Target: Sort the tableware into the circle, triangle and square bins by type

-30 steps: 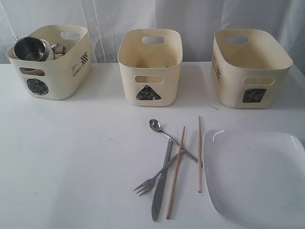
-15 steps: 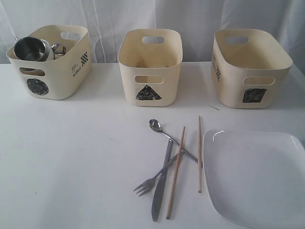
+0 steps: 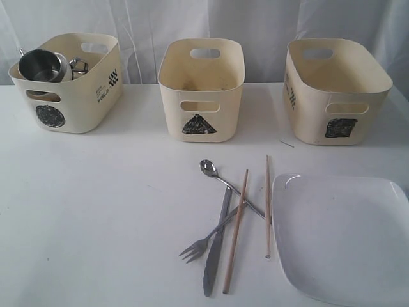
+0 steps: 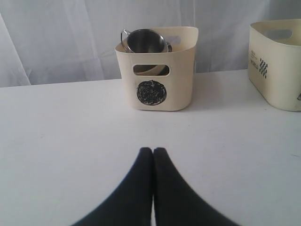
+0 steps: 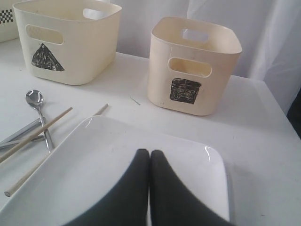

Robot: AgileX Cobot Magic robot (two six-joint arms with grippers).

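The white table (image 3: 96,204) carries everything left to sort, and I place it all from the cream plastic tub with the black triangle (image 3: 223,112). The large white square plate (image 3: 345,236) lies in front of that tub and off to its right, flat, one edge running alongside the cutlery. The like tub marked with a square (image 3: 307,115) stands to the triangle tub's right. The circle-marked tub (image 3: 83,96) stands to its left and already holds a steel mug (image 3: 41,66) among other steel pieces I cannot sort out.

Straight in front of the triangle tub is a loose crossed heap. Two wooden chopsticks (image 3: 236,230) have their long axes pointing roughly toward the tub, one nearly touching the plate's edge. With them lie a steel knife (image 3: 214,262), a steel fork (image 3: 198,246) and a steel spoon (image 3: 223,182).

The right pincer (image 5: 149,153) has its fingers pressed together on nothing. The plate shows directly under and ahead of it, with the square tub beyond, so the right arm is clearly the nearer one. The left pincer (image 4: 153,149) is likewise closed and empty, and it faces the circle tub, well apart from the heap. Neither arm shows in the exterior view, so both seem drawn back.
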